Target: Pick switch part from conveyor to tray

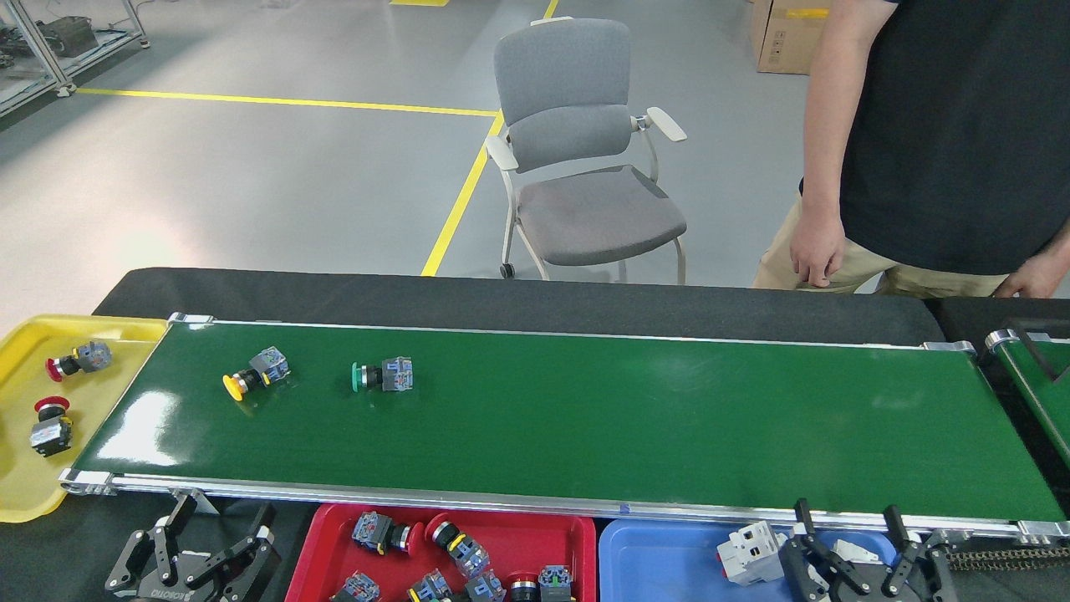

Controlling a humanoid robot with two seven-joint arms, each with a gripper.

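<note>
Nearest you, your left gripper (219,533) hangs spread and empty just below the conveyor (585,418) rail, beside the red tray (322,552). Your right gripper (848,520) is spread too, over the blue tray (660,556). Up on the conveyor's left part lie a green-capped switch (383,374) and a yellow-capped switch (255,372), both grey-bodied, tipped sideways.

both visible ends of the robot are matte black. the left claw (209,535) is built of flat angular link plates joined by small round pivot pins, with pale lettering printed along its base. the right claw (848,514) shows slim black prongs rising from similar jointed black linkages and bracket plates.
</note>
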